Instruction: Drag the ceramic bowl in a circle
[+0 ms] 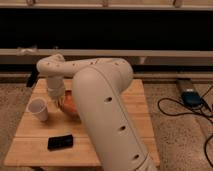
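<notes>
With the gripper (58, 97) down at the cup-side rim of the bowl (70, 106), mid-tabletop (136, 111) near the cup (39, 109), grip impossible to tell, hold it above the table and sweep slowly, skirting the cup

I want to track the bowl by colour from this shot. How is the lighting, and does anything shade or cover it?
Camera view: warm, even light on the wooden table, no strong glare; the background is a dark band. Camera view: the white robot arm covers most of the glossy orange-red ceramic bowl; the gripper hangs at its visible edge, near the small white paper cup.
</notes>
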